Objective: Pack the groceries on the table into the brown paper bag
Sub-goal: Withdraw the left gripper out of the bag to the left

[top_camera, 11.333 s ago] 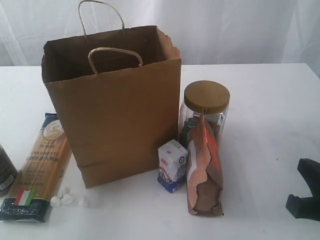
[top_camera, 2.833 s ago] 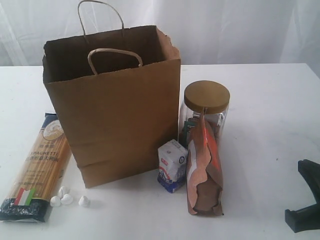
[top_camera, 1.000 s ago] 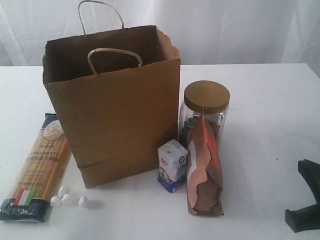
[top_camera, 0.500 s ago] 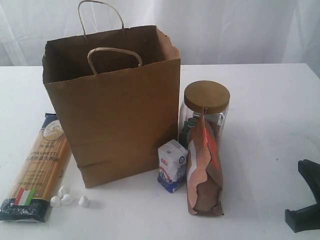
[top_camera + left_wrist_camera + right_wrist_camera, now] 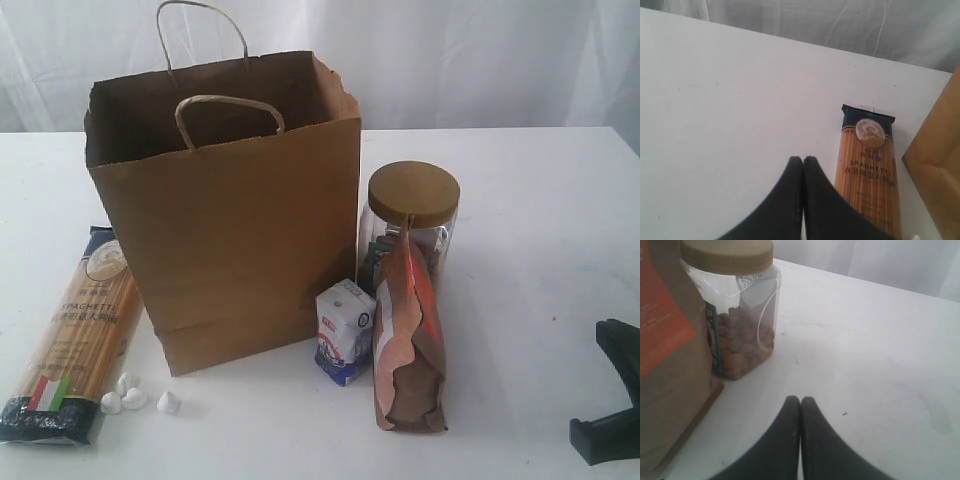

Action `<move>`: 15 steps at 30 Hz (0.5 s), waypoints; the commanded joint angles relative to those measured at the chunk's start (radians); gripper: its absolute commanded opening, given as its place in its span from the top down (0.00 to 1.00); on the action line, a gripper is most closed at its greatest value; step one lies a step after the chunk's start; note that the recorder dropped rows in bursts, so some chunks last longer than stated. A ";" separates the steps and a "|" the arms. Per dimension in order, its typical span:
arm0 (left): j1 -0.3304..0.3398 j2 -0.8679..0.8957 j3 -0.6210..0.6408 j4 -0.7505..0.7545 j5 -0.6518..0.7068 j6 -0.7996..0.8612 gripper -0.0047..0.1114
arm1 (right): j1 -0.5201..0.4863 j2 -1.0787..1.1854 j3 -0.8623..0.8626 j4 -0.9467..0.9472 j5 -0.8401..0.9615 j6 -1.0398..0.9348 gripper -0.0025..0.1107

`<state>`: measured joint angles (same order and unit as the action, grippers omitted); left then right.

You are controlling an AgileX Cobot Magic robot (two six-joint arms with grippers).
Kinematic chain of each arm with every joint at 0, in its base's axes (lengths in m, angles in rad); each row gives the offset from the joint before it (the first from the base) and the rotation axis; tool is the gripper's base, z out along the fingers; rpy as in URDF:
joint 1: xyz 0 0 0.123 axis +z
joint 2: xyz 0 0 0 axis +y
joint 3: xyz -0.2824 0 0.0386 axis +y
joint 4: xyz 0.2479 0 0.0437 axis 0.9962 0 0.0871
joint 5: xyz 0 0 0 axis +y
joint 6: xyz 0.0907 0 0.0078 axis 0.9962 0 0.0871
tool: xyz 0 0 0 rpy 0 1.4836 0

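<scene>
The brown paper bag point(image 5: 225, 210) is being seen upright in the middle of the white worktop point(image 5: 540, 220), with its mouth open and its two loop handles sticking up. Just to its left, the long spaghetti packet point(image 5: 75, 335) is being left flat on the worktop, with its long side running from near to far. The small white lumps point(image 5: 135, 397) are being kept in a little bunch near the packet's near end, by the bag's near left corner.

On the bag's right, the small white-blue carton point(image 5: 345, 332) is being kept upright, just beside the bag. The brown pouch point(image 5: 408, 340) with its orange patch is being propped to the right of the carton. Behind the pouch, the gold-lidded glass jar point(image 5: 413, 200) is being shown with brown bits inside.

The left fingers point(image 5: 792, 180) are being held pressed together, with nothing between them, over the bare worktop left of the spaghetti packet. The right fingers point(image 5: 790, 420) are being held pressed together too, over the worktop to the right of the jar and the pouch.
</scene>
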<state>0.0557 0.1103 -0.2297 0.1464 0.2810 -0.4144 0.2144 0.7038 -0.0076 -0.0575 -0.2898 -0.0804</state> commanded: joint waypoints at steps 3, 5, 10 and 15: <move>0.002 -0.006 0.036 -0.011 -0.105 -0.064 0.96 | -0.006 -0.004 0.008 0.005 -0.002 -0.009 0.98; 0.002 -0.006 0.036 -0.011 -0.187 -0.060 0.96 | -0.006 -0.004 0.008 0.005 -0.002 -0.009 0.98; 0.002 -0.006 0.036 -0.004 -0.003 -0.052 0.96 | -0.006 -0.004 0.008 0.005 -0.017 -0.009 0.98; 0.002 -0.006 0.036 -0.004 -0.026 -0.057 0.96 | -0.006 -0.004 0.008 0.005 -0.297 0.137 0.98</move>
<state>0.0557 0.1103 -0.1962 0.1420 0.3371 -0.4691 0.2144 0.7038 -0.0061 -0.0575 -0.4466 -0.0276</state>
